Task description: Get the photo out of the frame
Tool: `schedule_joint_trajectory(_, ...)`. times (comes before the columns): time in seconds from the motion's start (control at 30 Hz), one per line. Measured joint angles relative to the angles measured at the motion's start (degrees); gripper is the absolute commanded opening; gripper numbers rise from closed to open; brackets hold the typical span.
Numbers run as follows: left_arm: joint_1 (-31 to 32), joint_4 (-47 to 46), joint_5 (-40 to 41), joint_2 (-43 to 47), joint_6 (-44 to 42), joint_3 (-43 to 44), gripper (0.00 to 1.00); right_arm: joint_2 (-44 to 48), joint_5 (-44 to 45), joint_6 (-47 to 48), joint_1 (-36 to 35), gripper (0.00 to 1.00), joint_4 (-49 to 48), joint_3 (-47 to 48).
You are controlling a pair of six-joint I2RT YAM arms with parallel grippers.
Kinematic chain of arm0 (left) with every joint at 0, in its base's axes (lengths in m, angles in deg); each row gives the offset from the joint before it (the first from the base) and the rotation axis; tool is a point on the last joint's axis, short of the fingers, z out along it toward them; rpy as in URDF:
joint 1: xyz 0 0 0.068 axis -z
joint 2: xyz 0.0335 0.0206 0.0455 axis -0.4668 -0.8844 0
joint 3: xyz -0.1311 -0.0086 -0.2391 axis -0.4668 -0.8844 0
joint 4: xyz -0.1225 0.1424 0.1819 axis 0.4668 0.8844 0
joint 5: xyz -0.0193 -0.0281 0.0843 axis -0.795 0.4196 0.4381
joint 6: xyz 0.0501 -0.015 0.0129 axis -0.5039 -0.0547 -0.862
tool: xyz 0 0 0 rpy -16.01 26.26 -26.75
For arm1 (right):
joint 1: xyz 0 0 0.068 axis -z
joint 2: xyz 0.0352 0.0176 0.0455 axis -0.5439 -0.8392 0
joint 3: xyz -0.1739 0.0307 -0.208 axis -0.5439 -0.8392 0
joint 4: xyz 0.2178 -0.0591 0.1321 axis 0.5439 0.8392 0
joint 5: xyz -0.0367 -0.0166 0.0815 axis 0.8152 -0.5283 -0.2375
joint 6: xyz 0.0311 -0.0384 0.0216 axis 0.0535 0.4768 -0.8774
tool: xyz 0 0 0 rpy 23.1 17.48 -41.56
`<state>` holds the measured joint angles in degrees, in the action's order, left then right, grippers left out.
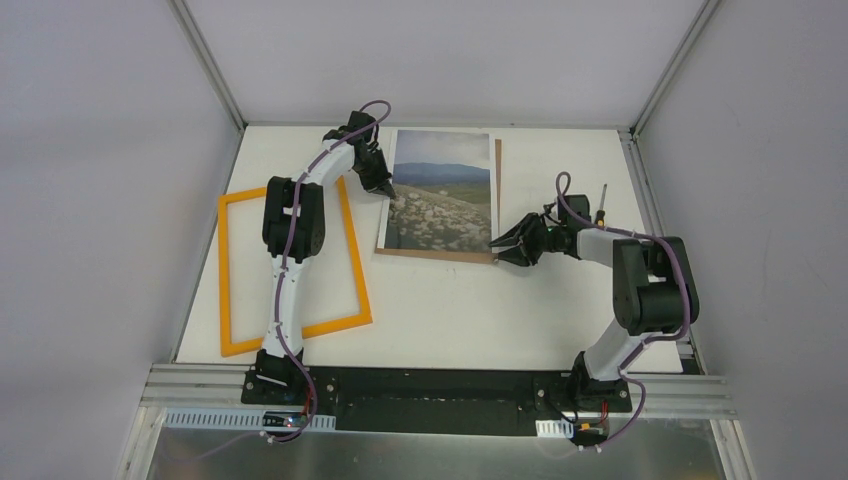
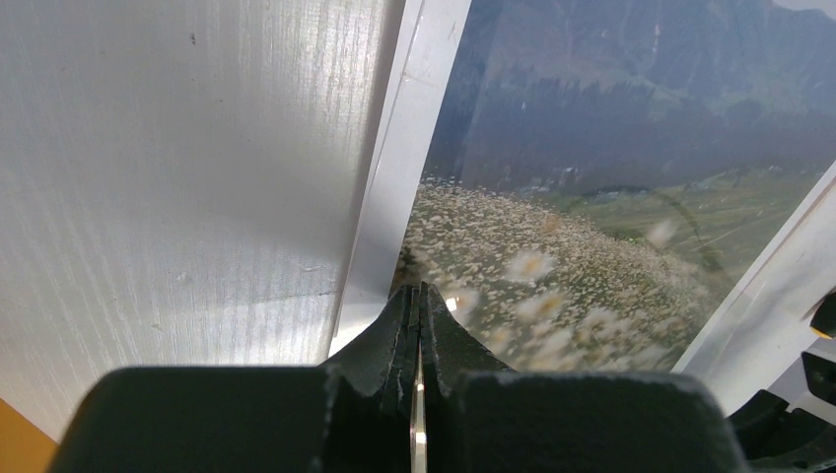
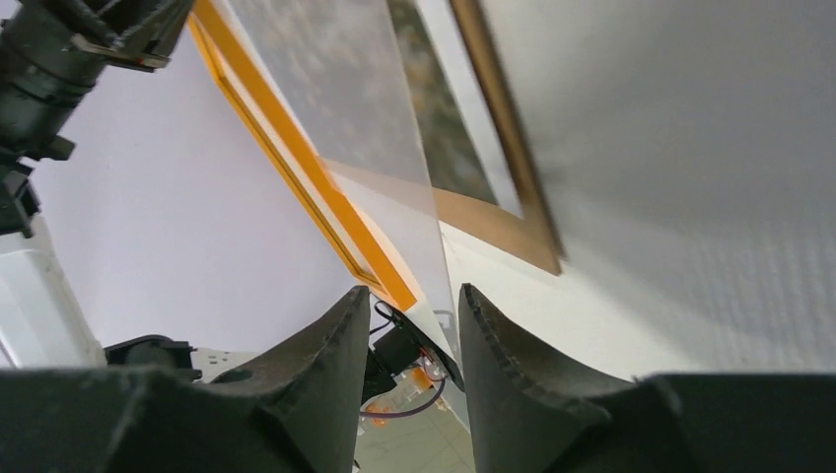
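Note:
The photo (image 1: 443, 190), a meadow and hills print with a white border, lies on the brown backing board (image 1: 440, 256) at the back middle of the table. My left gripper (image 1: 386, 190) is at the photo's left edge. In the left wrist view its fingers (image 2: 421, 291) are pressed shut on the thin edge of a clear sheet over the photo (image 2: 592, 197). My right gripper (image 1: 500, 245) is open and empty at the board's near right corner. In the right wrist view (image 3: 414, 305) the clear sheet rises above the photo (image 3: 434, 108) on the board (image 3: 513, 177). The orange frame (image 1: 223, 275) lies empty at the left, apart.
A small screwdriver (image 1: 603, 200) lies at the back right, behind my right arm. The orange frame also shows in the right wrist view (image 3: 296, 158). White walls with metal posts close the table at the back and sides.

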<state>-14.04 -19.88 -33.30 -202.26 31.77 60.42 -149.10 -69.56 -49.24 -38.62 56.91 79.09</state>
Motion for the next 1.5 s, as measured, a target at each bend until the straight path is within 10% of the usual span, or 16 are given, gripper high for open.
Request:
schedule_joint_trajectory(0.93, 0.00, -1.07, -1.16, 0.63, -0.37, -1.60, 0.00, -13.25, 2.95, -37.92, 1.84, 0.26, -38.47, 1.01)
schedule_joint_trajectory(1.17, -0.02, -1.29, -1.18, 0.76, -0.48, -1.86, 0.00, -15.28, 6.51, -49.13, 1.81, 0.42, -53.68, -3.30)
schedule_joint_trajectory(1.5, -0.02, -1.38, -1.20, 0.94, -0.59, -2.12, 0.00, -15.93, 13.86, -60.02, 1.64, 0.27, -64.08, -6.08)
